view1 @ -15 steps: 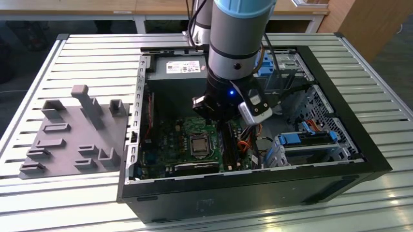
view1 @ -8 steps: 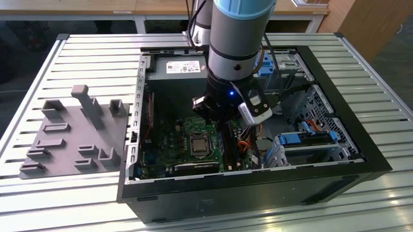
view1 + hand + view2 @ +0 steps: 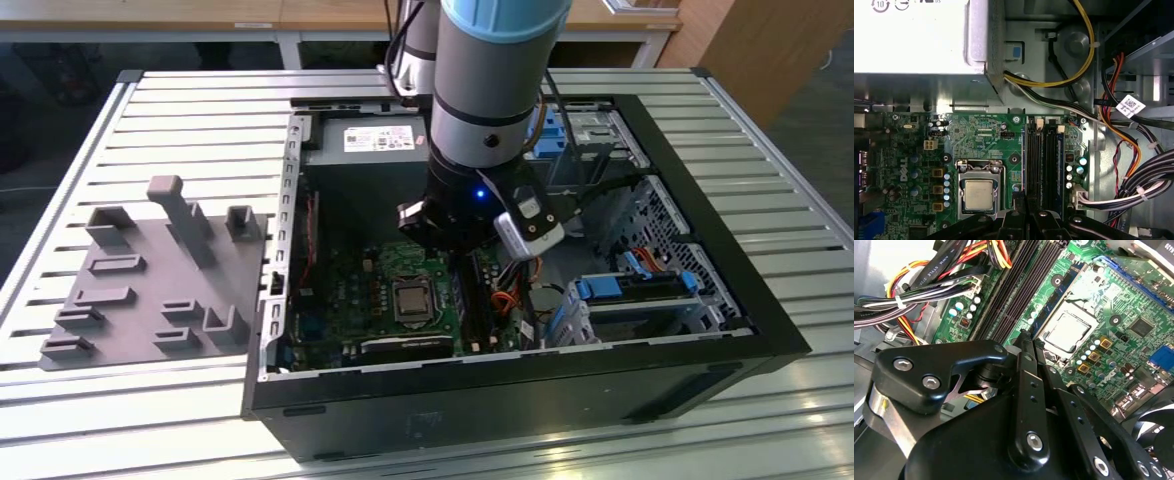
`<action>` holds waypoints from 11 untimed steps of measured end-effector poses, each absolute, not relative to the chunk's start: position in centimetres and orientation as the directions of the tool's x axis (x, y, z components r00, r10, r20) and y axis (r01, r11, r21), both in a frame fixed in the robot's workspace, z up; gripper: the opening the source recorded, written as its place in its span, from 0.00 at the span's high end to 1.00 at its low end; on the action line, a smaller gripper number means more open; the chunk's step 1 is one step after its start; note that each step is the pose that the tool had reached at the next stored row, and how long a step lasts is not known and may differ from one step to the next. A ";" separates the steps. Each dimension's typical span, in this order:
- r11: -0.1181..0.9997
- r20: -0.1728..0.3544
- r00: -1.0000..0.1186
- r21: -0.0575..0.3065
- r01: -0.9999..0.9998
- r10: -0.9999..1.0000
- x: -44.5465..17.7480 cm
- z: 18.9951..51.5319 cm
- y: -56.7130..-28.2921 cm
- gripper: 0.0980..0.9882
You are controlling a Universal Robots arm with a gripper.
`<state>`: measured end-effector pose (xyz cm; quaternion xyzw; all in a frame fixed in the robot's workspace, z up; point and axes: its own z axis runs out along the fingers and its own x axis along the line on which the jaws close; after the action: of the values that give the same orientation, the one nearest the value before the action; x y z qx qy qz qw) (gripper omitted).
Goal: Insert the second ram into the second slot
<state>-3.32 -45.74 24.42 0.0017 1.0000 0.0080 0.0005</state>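
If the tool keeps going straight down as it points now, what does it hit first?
Probably the RAM slots: the tool points at that bank beside the CPU. Which slot exactly is unclear, since depth is hard to judge.

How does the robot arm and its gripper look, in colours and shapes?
The arm is a thick round tube, grey with a light blue band at the top, and a darker wrist with a small blue light. A white and grey box-like part sits at the wrist. In the second wrist view the gripper is matte black metal links with silver screws.

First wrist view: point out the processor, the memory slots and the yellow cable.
processor (image 3: 978,195), first wrist view, middle of its metal lid.
memory slots (image 3: 1044,160), first wrist view, along the dark rows.
yellow cable (image 3: 1085,47), first wrist view, on its curve.
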 end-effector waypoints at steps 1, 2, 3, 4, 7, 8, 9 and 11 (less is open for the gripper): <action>1.000 -0.001 -1.000 0.016 0.003 0.003 -3.3 24.4 -45.7 0.96; 1.000 -0.001 -1.000 0.016 0.003 0.003 -3.3 24.4 -45.7 0.96; 1.000 -0.001 -1.000 0.016 0.003 0.003 -3.3 24.4 -45.7 0.96; 1.000 -0.001 -1.000 0.017 0.003 0.003 -3.2 24.4 -45.7 0.96; 1.000 -0.001 -1.000 0.017 0.004 0.004 -3.2 24.4 -45.7 0.96; 1.000 -0.001 -1.000 0.017 0.004 0.004 -3.2 24.4 -45.7 0.96; 1.000 -0.001 -1.000 0.017 0.003 0.003 -3.2 24.4 -45.7 0.96; 1.000 -0.001 -1.000 0.018 0.003 0.003 -3.2 24.5 -45.7 0.96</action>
<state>-3.24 -45.75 24.47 0.0017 1.0000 0.0088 0.0004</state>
